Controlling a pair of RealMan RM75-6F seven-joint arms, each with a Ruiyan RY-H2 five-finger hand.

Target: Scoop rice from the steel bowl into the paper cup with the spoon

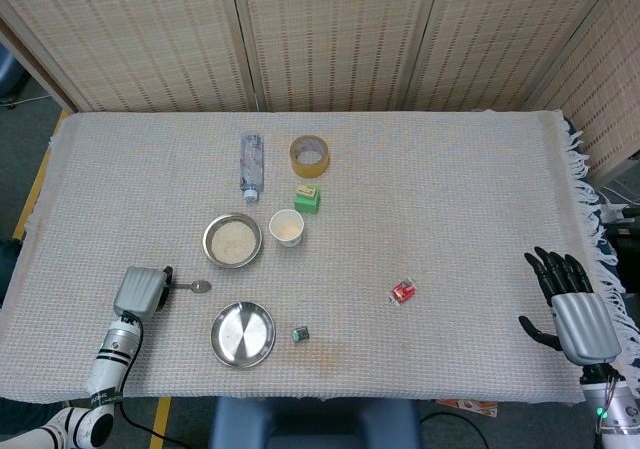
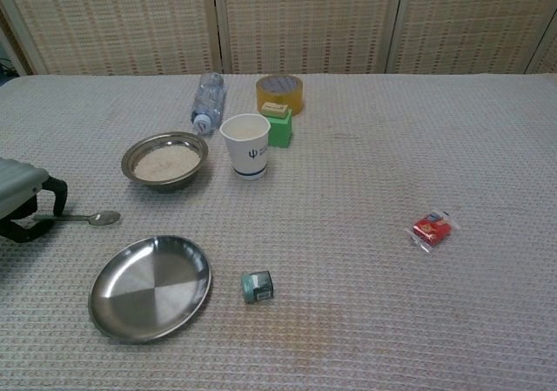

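Observation:
The steel bowl [image 1: 232, 240] [image 2: 164, 159] of rice stands left of centre, with the white paper cup [image 1: 286, 227] [image 2: 245, 145] upright just to its right. The spoon [image 1: 192, 286] [image 2: 91, 218] lies flat on the cloth in front of the bowl, its scoop end pointing right. My left hand [image 1: 140, 291] [image 2: 22, 204] rests at the spoon's left end, with dark fingers curled round the handle tip. My right hand [image 1: 575, 309] hovers at the table's front right corner, fingers spread and holding nothing; only the head view shows it.
An empty steel plate [image 1: 242, 334] [image 2: 150, 286] lies near the front edge, with a small green box [image 2: 257, 286] beside it. A water bottle [image 1: 251, 164], a tape roll [image 1: 309, 155] and a green block [image 1: 307, 198] sit behind the cup. A red packet [image 1: 403, 291] lies to the right.

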